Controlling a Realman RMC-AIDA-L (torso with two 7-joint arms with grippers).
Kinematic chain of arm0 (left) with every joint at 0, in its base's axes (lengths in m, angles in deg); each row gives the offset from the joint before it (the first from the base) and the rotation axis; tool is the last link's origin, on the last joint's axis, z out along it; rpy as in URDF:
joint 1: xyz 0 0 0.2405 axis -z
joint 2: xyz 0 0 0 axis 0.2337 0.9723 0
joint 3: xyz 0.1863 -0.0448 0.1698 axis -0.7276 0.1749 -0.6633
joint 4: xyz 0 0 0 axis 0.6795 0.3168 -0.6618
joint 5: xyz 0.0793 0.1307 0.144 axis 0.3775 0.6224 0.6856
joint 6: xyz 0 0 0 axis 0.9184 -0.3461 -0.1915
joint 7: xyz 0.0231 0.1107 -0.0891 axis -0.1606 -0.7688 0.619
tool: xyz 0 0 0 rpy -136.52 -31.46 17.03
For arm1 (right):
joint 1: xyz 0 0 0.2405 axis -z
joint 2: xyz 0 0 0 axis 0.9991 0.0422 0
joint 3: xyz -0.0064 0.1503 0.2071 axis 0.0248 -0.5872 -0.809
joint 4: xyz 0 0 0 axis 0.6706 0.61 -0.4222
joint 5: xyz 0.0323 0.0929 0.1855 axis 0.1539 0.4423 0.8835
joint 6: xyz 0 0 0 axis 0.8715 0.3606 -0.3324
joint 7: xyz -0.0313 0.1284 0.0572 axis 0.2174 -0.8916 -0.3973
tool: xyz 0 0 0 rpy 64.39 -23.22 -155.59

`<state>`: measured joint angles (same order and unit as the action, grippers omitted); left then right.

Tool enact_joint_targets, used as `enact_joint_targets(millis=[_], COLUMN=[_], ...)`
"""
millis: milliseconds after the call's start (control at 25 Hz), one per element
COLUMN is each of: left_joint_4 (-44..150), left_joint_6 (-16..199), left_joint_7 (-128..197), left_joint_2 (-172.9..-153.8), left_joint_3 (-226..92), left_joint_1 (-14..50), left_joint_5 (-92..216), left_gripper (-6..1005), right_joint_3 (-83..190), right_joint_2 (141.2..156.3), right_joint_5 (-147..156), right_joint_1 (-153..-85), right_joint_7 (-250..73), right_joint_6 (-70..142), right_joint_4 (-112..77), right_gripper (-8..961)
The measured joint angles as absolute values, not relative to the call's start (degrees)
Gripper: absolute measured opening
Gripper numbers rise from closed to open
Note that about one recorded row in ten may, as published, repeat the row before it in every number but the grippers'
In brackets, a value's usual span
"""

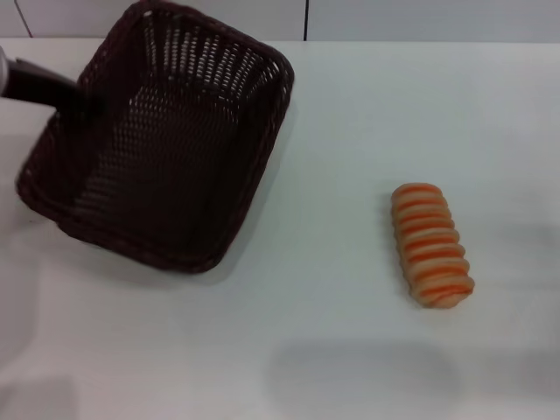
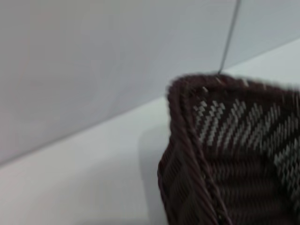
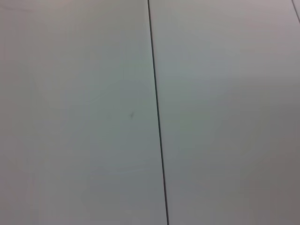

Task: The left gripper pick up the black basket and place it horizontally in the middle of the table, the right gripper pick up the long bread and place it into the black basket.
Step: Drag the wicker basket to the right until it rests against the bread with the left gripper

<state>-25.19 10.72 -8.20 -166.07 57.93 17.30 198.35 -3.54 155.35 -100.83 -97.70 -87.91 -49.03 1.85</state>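
Note:
The black basket [image 1: 166, 140] is at the left of the table [image 1: 350, 114], turned diagonally and tilted, its far corner rising above the table's back edge. My left gripper [image 1: 70, 94], a dark blurred arm end coming in from the left edge, is on the basket's left rim and holds it. The left wrist view shows one braided corner of the basket [image 2: 225, 154] close up. The long bread [image 1: 430, 244] lies on the table at the right, well apart from the basket. My right gripper is out of view; its wrist view shows only a pale wall.
A pale panelled wall with a dark vertical seam [image 1: 305, 19] stands behind the table's back edge. The same kind of seam shows in the right wrist view [image 3: 158, 122]. Bare white tabletop lies between basket and bread.

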Motion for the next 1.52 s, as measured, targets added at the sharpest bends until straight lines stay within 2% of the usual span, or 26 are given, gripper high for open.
enact_joint_targets(millis=[240,320,440,480,640,760,800,1080,1280,1520], left_joint_4=[-27.7,-29.5,-29.5,-28.5,-28.1,-28.0,-26.2,-20.4,-17.8,-15.9], left_joint_6=[5.4,-3.6,-3.6,-11.5,-16.3,-18.1,-23.1,-24.6,-24.4,-23.5], left_joint_7=[-14.3,-20.3,-20.3,-23.6,-25.8,-26.5,-29.9,-34.3,-37.3,-38.8], left_joint_2=[-165.70,-163.44,-163.44,-160.20,-159.18,-159.19,-159.86,-161.19,-162.51,-163.25], left_joint_3=[63.7,69.3,69.3,69.9,69.5,69.4,68.1,62.0,58.6,57.9], left_joint_1=[18.4,20.3,20.3,22.1,23.7,24.5,27.3,29.5,29.8,29.8], left_joint_5=[193.7,185.7,185.7,177.7,175.0,174.8,174.8,175.1,175.3,175.7], left_gripper=[208,203,203,202,202,208,211,231,246,264], right_joint_3=[-3.7,-3.7,-3.7,-3.7,-3.7,-3.6,-3.6,-3.3,-3.2,-3.1], right_joint_2=[155.35,155.35,155.36,155.40,155.44,155.51,155.52,155.63,155.66,155.73], right_joint_5=[-100.8,-100.8,-100.8,-100.8,-100.8,-100.8,-100.8,-100.8,-100.8,-100.8], right_joint_1=[-97.6,-97.6,-97.6,-97.5,-97.5,-97.1,-96.9,-95.8,-95.3,-95.1], right_joint_7=[-87.9,-87.9,-87.9,-87.9,-87.9,-87.9,-87.9,-88.2,-88.3,-88.3], right_joint_6=[-49.1,-49.1,-49.1,-49.2,-49.2,-49.8,-49.9,-50.6,-51.1,-51.3], right_joint_4=[2.0,2.0,2.0,2.0,1.9,1.9,1.9,1.9,1.9,1.9], right_gripper=[699,698,698,698,698,699,699,698,695,690])
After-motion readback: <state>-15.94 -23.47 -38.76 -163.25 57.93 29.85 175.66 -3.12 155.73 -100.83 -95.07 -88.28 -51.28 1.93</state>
